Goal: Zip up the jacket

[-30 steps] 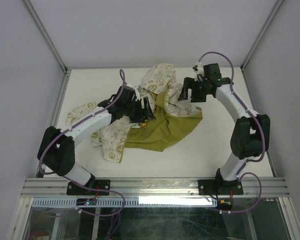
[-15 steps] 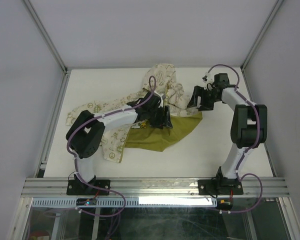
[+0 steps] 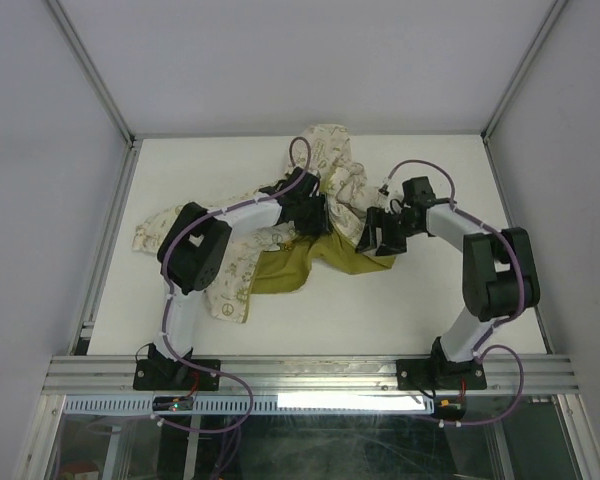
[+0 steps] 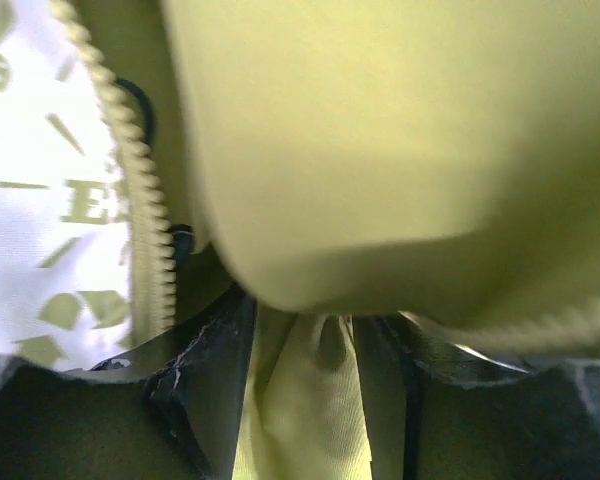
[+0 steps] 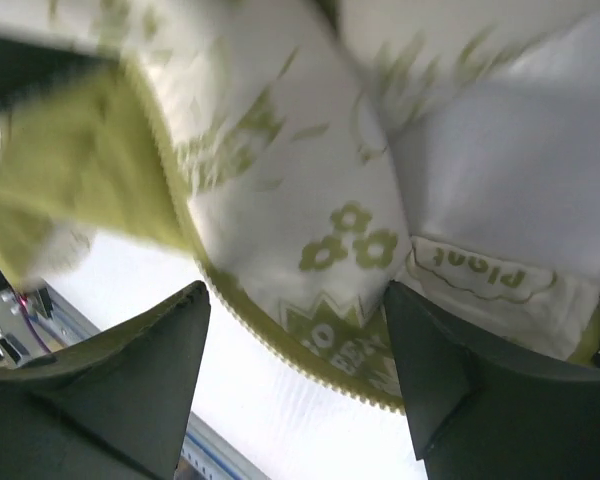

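The jacket (image 3: 330,160) is seen crumpled on the bench (image 3: 430,300), in the upper middle of the overhead view. One cream sleeve is stretched toward the left edge, and the olive lining (image 3: 285,268) is turned out below the centre.

The left arm (image 3: 242,212) is raised from its base at the lower left and bent sharply at the elbow. Its forearm is laid to the right across the cream cloth. The left claw (image 3: 318,214) is placed at the middle of the jacket. In the left wrist view the fingers (image 4: 195,400) are drawn narrow, and a fold of olive lining is pinched between them. A row of zipper teeth (image 4: 140,220) is seen running down the left of that frame, beside printed cream cloth.

The right arm (image 3: 450,222) is folded at the right side, with its forearm directed leftward and slightly upward. The right claw (image 3: 378,235) is held at the jacket's right edge. In the right wrist view its fingers (image 5: 130,400) are spread wide. Nothing is gripped between them. The toothed cream edge is seen just beyond them, with bare bench beneath.
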{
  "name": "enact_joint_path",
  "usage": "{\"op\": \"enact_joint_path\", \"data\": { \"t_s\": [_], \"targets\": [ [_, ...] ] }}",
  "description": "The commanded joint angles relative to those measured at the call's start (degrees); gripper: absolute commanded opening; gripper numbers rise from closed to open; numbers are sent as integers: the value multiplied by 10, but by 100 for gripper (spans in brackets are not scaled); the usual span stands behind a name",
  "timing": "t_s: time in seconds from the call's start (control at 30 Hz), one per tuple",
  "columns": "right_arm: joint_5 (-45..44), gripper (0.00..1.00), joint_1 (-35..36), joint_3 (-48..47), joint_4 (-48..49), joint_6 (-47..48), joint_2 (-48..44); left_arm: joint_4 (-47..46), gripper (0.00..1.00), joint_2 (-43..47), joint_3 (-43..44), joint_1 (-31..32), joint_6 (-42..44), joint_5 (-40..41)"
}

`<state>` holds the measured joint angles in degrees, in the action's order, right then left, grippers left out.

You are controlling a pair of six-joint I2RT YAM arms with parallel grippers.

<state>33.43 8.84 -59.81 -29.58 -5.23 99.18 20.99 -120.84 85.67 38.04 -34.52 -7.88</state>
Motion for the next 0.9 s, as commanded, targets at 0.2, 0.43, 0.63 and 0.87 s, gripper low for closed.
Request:
{"op": "enact_joint_path", "data": {
  "t_s": [0.2,0.43,0.63,0.87],
  "targets": [
    [-158,73,114,111,69,-67,-149,4,45,-38,46,-67,33,32],
    [-192,13,116,71,22,-62,-161,4,47,-33,39,-67,38,33],
    [-237,0,122,-83,-154,-96,-173,4,47,-30,37,-78,35,60],
    [-316,0,146,-309,-395,-143,-139,12,46,-39,43,-88,34,101]
  ]
}}
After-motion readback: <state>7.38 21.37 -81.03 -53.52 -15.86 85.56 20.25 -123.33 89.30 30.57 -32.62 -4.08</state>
